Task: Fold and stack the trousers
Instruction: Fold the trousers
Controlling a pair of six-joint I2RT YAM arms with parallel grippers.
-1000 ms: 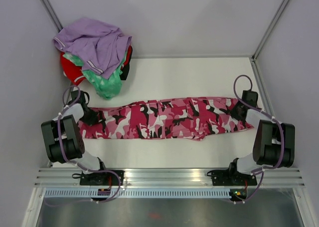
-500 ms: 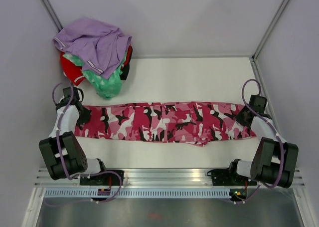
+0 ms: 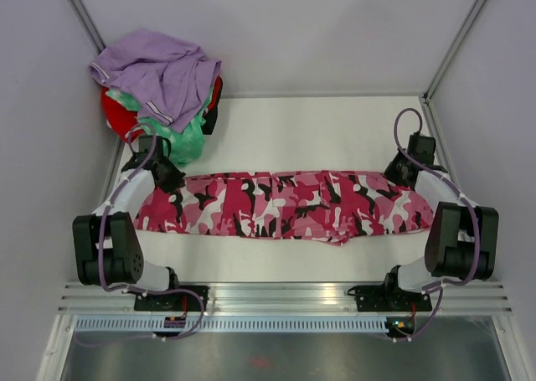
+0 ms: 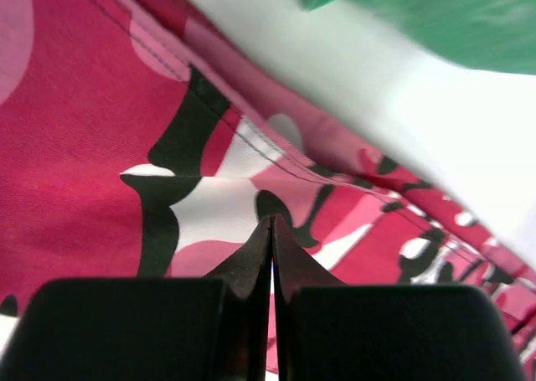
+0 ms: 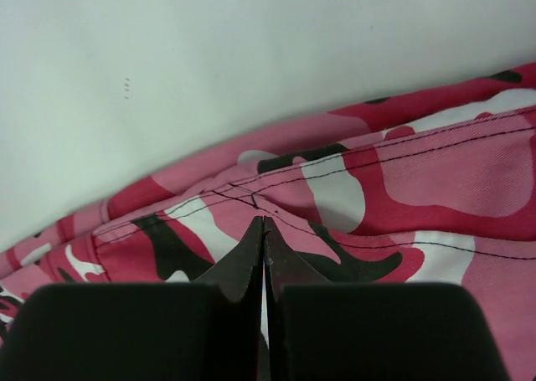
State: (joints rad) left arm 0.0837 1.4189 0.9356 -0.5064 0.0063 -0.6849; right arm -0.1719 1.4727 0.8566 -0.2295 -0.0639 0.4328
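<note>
One pair of pink camouflage trousers (image 3: 285,205) lies stretched flat across the white table (image 3: 318,130), running lengthwise from left to right, roughly midway between the near rail (image 3: 285,297) and the back wall. The cloth lies mostly smooth, with a small point of fabric dipping at the middle of its near edge.

The left gripper (image 3: 170,180) sits at the far-left corner of the trousers and the right gripper (image 3: 400,177) at the far edge near the right end, both arms reaching in from the table's sides. From above, the dark gripper bodies hide their fingers, so the overhead view does not show how the jaws stand.

Both wrist cameras do. On the left wrist, the black fingers (image 4: 251,264) are pressed tip to tip, empty above the camouflage cloth just inside a stitched hem, with a band of bare table beyond. On the right wrist, the fingers (image 5: 243,260) meet the same way above a stitched seam near the cloth's far edge.

Heaped in the far-left corner, just beyond the left gripper, are a lavender garment (image 3: 159,71) on top, a green garment (image 3: 182,142) spilling towards the trousers, and a red one (image 3: 117,121) beneath. Only the green garment shows in the left wrist view, blurred at the top right.
</note>
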